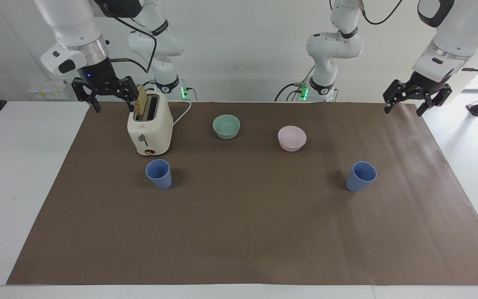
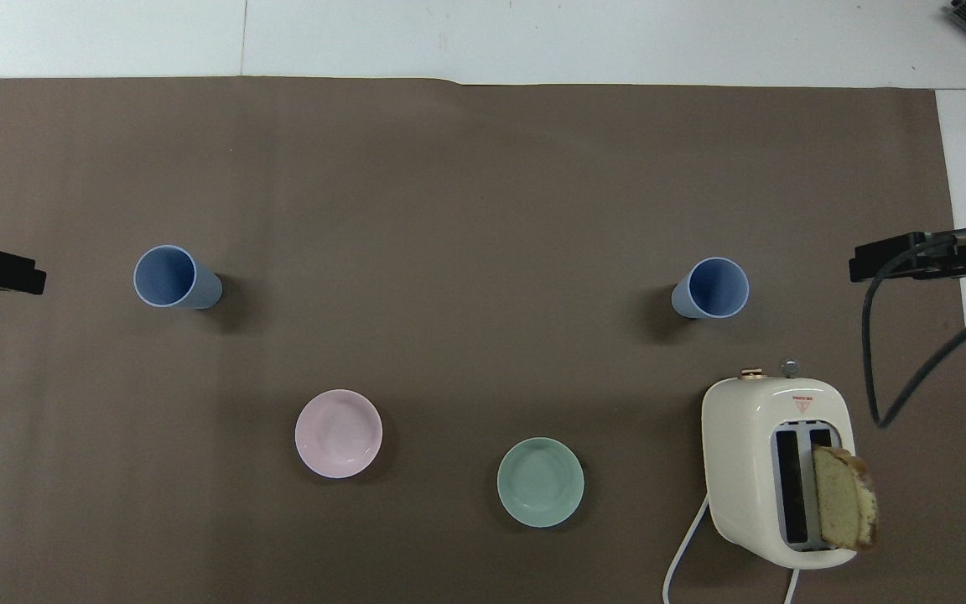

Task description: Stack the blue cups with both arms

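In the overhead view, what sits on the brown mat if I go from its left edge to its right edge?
Blue cup → pink bowl → green bowl → second blue cup → toaster holding a bread slice.

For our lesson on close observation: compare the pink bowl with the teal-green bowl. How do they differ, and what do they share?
Colour: the pink bowl is pale pink, the teal-green bowl muted green. Position: the pink bowl lies toward the left arm's end and slightly farther from the robots; the teal-green bowl sits nearer them, closer to the toaster. Shared: both are round, upright, empty and similar in size, resting on the brown mat.
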{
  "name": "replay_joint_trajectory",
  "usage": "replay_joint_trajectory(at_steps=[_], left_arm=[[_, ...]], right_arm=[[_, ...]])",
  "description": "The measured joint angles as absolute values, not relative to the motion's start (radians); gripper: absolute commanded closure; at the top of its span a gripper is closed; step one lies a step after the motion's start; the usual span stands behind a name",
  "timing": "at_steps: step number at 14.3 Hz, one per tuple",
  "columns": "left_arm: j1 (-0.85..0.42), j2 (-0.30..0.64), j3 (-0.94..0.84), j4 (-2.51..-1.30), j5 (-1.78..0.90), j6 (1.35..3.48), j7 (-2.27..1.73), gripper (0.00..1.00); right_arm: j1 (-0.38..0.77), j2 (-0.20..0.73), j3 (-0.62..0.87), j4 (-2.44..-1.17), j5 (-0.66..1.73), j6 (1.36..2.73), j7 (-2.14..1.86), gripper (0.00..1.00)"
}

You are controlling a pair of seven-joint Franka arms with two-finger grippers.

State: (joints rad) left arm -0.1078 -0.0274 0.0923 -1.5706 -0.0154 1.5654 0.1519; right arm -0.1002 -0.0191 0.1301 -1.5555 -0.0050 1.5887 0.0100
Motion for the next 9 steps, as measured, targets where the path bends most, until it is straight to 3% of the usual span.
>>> replay_joint_trajectory(at_steps=[9], left_arm=[[-0.108, -0.027, 0.085, -1.571, -0.019, 1.566, 0.152, 0.00]], right_arm=[[-0.100, -0.019, 0.130, -1.555, -0.005, 1.589, 0.010, 0.00]])
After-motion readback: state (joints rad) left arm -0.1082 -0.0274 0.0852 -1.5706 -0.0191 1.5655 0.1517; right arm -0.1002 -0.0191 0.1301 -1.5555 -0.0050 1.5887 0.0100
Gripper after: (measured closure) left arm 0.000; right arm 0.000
